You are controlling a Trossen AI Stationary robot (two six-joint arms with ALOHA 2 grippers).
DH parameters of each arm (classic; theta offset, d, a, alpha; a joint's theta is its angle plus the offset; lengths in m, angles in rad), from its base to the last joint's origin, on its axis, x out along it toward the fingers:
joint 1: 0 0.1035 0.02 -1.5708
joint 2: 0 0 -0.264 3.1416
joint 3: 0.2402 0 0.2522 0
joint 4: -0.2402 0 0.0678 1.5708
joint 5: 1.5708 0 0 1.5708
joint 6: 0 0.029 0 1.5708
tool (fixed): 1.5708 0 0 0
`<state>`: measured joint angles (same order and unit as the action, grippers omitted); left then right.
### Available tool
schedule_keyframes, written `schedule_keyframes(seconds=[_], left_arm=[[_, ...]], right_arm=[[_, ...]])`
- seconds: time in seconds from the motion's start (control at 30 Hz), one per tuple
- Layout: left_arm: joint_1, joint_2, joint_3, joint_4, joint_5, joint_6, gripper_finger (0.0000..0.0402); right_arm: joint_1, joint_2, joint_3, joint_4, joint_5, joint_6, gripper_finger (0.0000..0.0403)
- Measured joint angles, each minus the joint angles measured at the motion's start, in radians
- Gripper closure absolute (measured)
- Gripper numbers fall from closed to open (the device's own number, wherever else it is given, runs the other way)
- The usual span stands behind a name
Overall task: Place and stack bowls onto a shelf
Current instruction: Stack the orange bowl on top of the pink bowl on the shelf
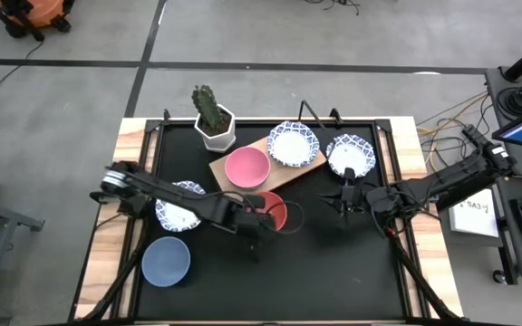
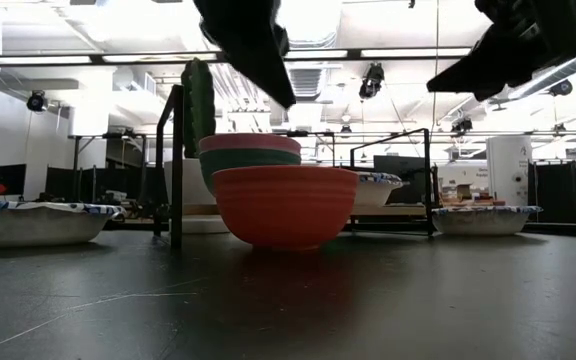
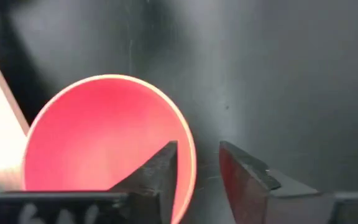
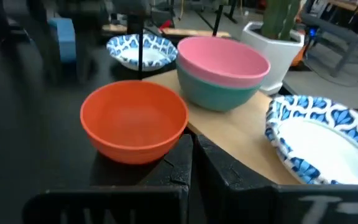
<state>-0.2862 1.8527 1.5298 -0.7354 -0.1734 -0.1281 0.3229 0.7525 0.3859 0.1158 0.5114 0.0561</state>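
Observation:
A red bowl (image 1: 280, 215) (image 2: 283, 205) stands on its base on the black table, just in front of the wooden shelf (image 1: 221, 168). My left gripper (image 3: 199, 163) (image 1: 263, 210) hovers open over the bowl's rim (image 3: 190, 155), one finger above the inside and one above the outside. In the low view its tips (image 2: 286, 98) are clear above the bowl. On the shelf a pink bowl (image 4: 222, 59) sits nested in a green one (image 4: 219, 93), beside a blue-patterned white bowl (image 1: 293, 143). My right gripper (image 4: 192, 149) (image 1: 345, 196) is shut and holds nothing. It hangs above the table to the right of the red bowl.
Two more patterned bowls rest on the table, one right of the shelf (image 1: 350, 154) and one under my left arm (image 1: 176, 214). A blue bowl (image 1: 166, 261) stands near the front left. A cactus in a white pot (image 1: 214, 122) is behind the shelf's left end.

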Motion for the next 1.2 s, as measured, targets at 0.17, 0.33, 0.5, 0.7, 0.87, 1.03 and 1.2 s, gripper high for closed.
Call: schedule_keyframes(seconds=[0.17, 0.33, 0.5, 0.7, 0.87, 1.03, 1.2], left_arm=[[0.0, 0.075, 0.015, -0.015, 0.0, 0.022, 0.0256], [0.014, 0.105, 0.014, -0.01, -0.001, -0.006, 0.025], [0.021, 0.139, 0.014, 0.0, 0.0, -0.013, 0.0258], [0.021, 0.155, 0.013, 0.002, 0.002, -0.032, 0.0285], [0.022, 0.156, 0.013, 0.002, 0.007, -0.038, 0.0338], [0.021, 0.156, 0.013, 0.002, 0.01, -0.043, 0.0395], [0.015, 0.153, 0.037, -0.017, 0.034, -0.045, 0.0398]], right_arm=[[0.0, -0.049, 0.001, 0.001, 0.003, -0.032, 0.0394], [0.0, -0.084, -0.001, -0.011, 0.002, -0.047, 0.0394], [0.0, -0.091, -0.002, -0.013, 0.001, -0.058, 0.0394], [0.0, -0.089, -0.002, -0.014, 0.001, -0.061, 0.0394], [0.0, -0.089, -0.002, -0.014, 0.002, -0.061, 0.0394], [0.0, -0.089, -0.002, -0.015, 0.002, -0.061, 0.0394], [0.0, -0.089, -0.003, -0.015, 0.003, -0.061, 0.0394]])
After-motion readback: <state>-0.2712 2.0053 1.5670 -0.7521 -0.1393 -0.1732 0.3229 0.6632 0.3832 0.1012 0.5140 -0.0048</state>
